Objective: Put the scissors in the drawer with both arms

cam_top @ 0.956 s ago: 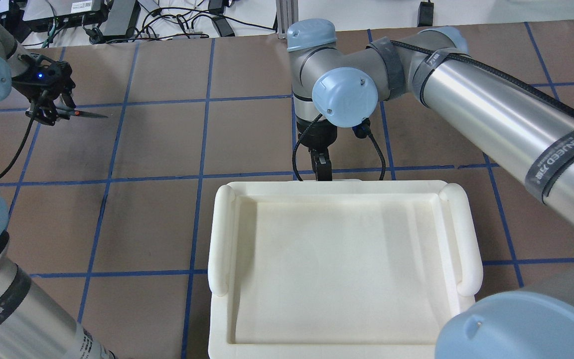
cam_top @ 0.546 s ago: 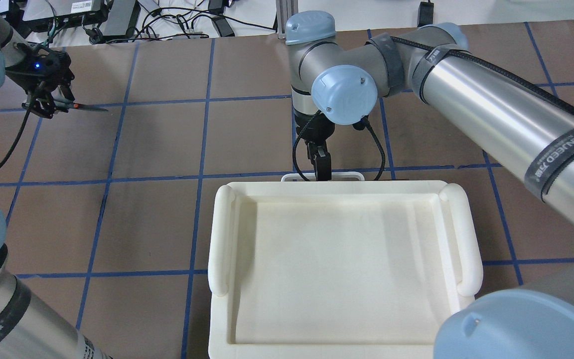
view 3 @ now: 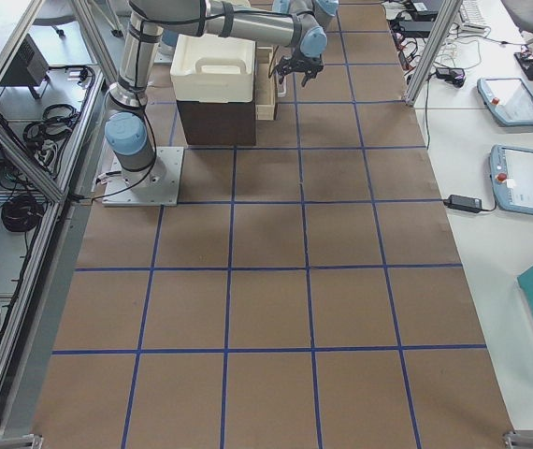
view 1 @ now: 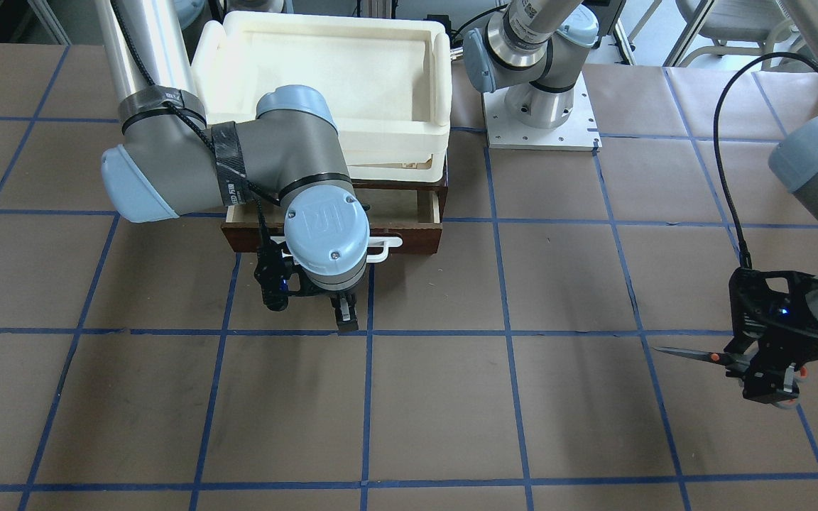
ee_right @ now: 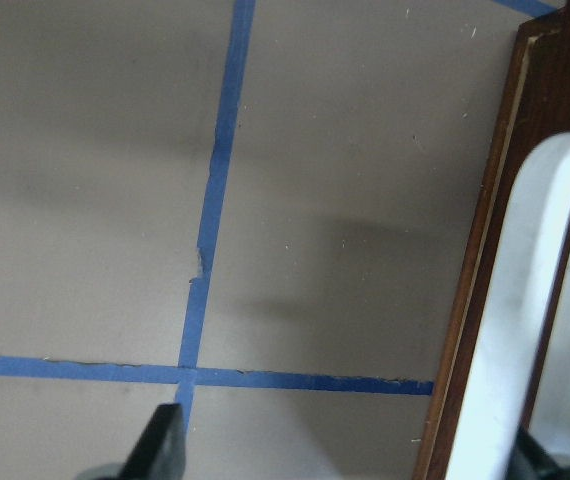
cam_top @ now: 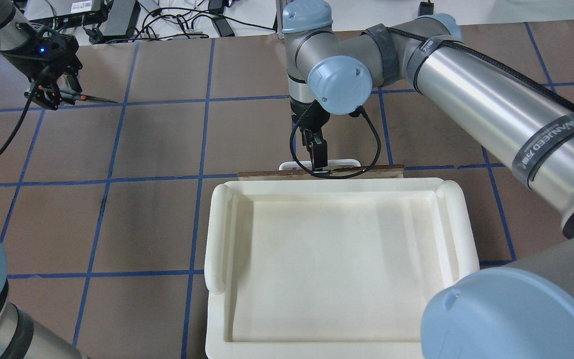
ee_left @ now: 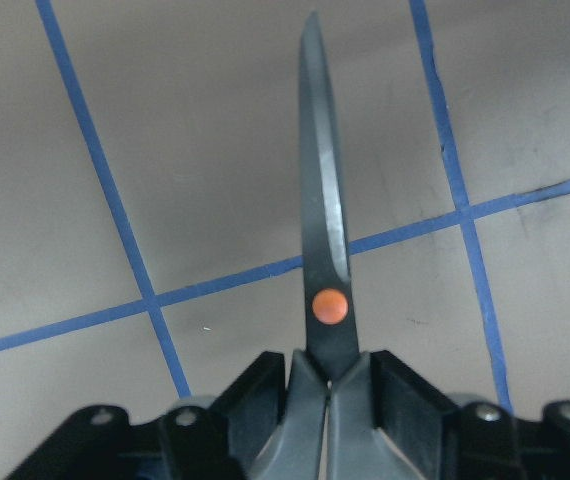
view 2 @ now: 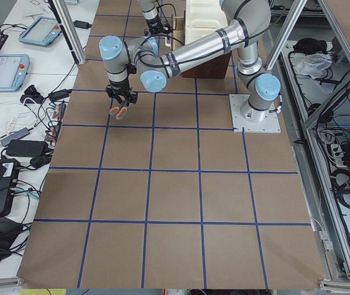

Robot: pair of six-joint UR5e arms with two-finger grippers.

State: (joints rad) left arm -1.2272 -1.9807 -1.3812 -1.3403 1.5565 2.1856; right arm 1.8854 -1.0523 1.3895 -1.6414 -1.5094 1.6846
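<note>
The scissors (cam_top: pixel 86 98) hang above the table at the far left, blades pointing right. My left gripper (cam_top: pixel 50 93) is shut on their handles. In the left wrist view the dark blades (ee_left: pixel 323 240) with the orange pivot stick out between the pads. My right gripper (cam_top: pixel 318 157) is open at the white bar handle (cam_top: pixel 339 162) of the dark brown drawer (cam_top: pixel 366 172). In the right wrist view the handle (ee_right: pixel 535 300) lies between the spread fingers (ee_right: pixel 165 445), close to the one on the drawer's side. From the front the drawer (view 1: pixel 420 238) stands out a little, with a strip of pale interior showing.
A cream-white plastic bin (cam_top: pixel 219 239) sits on top of the dark cabinet that holds the drawer. The right arm (cam_top: pixel 486 109) reaches over the bin's back right. The brown table has a blue tape grid. Cables and devices lie beyond the far edge.
The right gripper has moved away from the bin with the handle, and the drawer front has come out from under the bin. The left gripper has carried the scissors slightly farther back.
</note>
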